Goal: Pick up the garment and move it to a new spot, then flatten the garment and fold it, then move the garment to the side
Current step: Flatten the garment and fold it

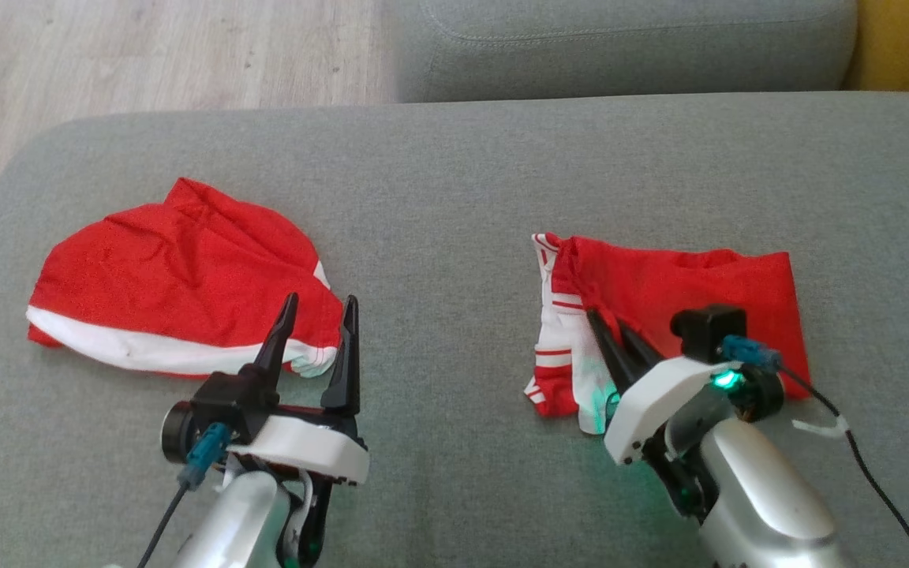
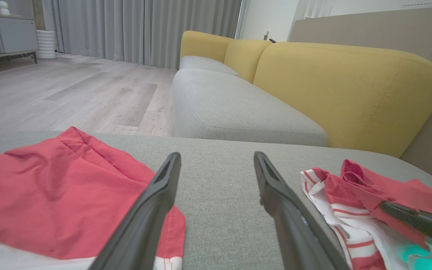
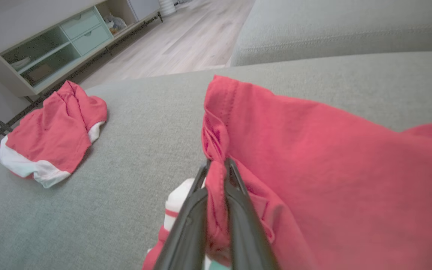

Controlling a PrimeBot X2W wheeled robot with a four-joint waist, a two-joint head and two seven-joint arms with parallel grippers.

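Setting: grey upholstered seat (image 1: 454,173), with wooden floor (image 1: 107,55) beyond its far edge.
Task item: garment (image 1: 699,284), red with white, red-striped trim at its left edge, lying partly folded on the seat's right half.
Right arm: right gripper (image 1: 611,325) clamped on a bunched red fold beside the trim.
Left arm: left gripper (image 1: 321,300) spread wide and empty, by the corner of a second red garment (image 1: 178,276).
Left wrist view: adds yellow backrests (image 2: 343,86) and curtains (image 2: 126,26).
Right wrist view: adds a low cabinet (image 3: 51,48) and shows the fold pinched between the fingers.
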